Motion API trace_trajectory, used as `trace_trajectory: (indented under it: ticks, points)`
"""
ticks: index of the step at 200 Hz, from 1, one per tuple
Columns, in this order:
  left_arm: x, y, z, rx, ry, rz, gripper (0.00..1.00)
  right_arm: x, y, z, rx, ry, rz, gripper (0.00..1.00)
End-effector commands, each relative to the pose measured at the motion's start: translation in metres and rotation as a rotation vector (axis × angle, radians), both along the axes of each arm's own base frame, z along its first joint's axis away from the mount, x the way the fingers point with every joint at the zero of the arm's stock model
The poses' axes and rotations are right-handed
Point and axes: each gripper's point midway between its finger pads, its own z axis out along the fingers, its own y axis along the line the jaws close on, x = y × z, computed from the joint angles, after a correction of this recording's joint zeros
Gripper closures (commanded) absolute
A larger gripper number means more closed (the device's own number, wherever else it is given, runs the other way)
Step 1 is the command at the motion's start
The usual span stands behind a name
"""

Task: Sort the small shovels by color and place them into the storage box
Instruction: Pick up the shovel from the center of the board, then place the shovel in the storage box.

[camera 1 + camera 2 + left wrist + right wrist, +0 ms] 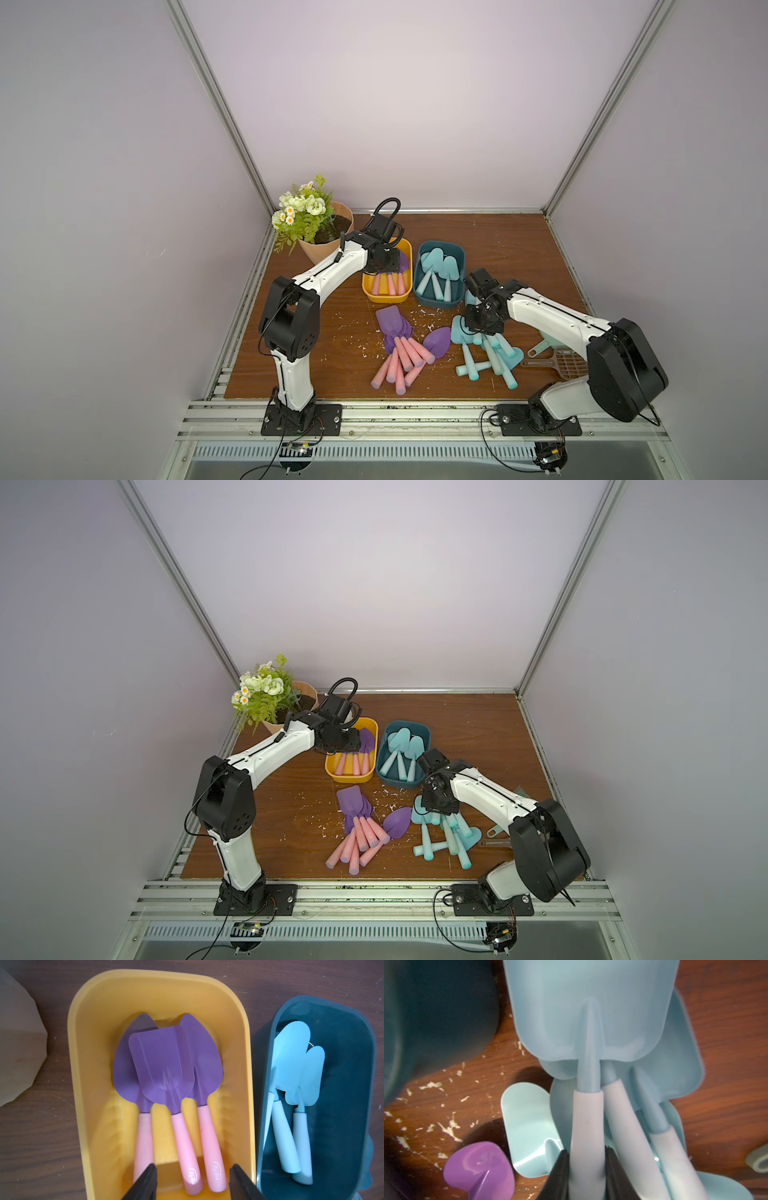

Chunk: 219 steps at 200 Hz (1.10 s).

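The right hand (586, 1152) pinches the handle of a blue shovel (591, 1012) in the pile (494, 355) on the worktop (498, 249), so it can go in the dark blue box (436, 302), while the left hand (193, 1166), spread apart, hangs over purple shovels (164, 1064) in the yellow box (87, 1064).

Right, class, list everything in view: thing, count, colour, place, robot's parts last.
Wooden table: one, brown, underneath everything.
Yellow plastic box: one, yellow, far middle.
Dark teal plastic box: one, teal, beside the yellow box.
Purple-bladed pink-handled plastic shovels: three in the yellow box; about seven loose, near middle.
Turquoise plastic shovels: at least three in the teal box; several loose.
Potted white flowers: one, beige pot, far corner.
Pale green dustpan, beige slotted scoop: one each, beside the right arm.
Left gripper: open, above the yellow box.
Right gripper: shut on one loose turquoise shovel.
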Motion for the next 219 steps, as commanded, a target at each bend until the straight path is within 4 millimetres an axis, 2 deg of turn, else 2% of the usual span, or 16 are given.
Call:
trace_trajectory:
  ticks: [1,30,51,83,85,88,105,121,148,196,219]
  points:
    - [-0.002,0.0,0.011,0.0,-0.023,-0.006,0.42,0.008,-0.014,0.032,-0.043,-0.085,-0.093,0.88]
    - [-0.003,0.0,0.011,-0.007,-0.021,-0.002,0.42,0.018,-0.022,0.055,-0.068,-0.16,-0.137,0.88]
    - [-0.004,0.004,0.013,0.002,-0.032,0.006,0.42,0.033,-0.02,0.077,-0.076,-0.219,-0.131,0.89]
    - [-0.007,0.006,0.018,-0.015,-0.052,0.023,0.42,0.068,0.009,0.103,-0.024,-0.276,-0.045,0.89]
    - [-0.012,0.008,0.009,-0.005,-0.032,0.024,0.42,0.071,0.013,0.105,-0.015,-0.279,-0.036,0.89]
    - [-0.014,0.009,0.006,-0.006,-0.025,0.025,0.42,0.075,0.017,0.106,-0.007,-0.281,-0.027,0.89]
    - [-0.019,0.011,0.002,-0.01,-0.017,0.031,0.42,0.092,0.037,0.109,0.045,-0.29,0.007,0.88]
    - [-0.023,0.013,0.0,-0.015,-0.018,0.037,0.42,0.107,0.056,0.106,0.098,-0.292,0.024,0.88]
    - [-0.029,0.017,0.0,-0.03,-0.022,0.056,0.42,0.123,0.077,0.085,0.132,-0.254,0.041,0.88]
    - [-0.036,0.021,0.003,-0.035,-0.031,0.059,0.41,0.135,0.093,0.036,0.111,-0.164,0.086,0.86]
    - [-0.039,0.024,0.004,-0.033,-0.031,0.063,0.41,0.135,0.095,0.021,0.106,-0.131,0.094,0.86]
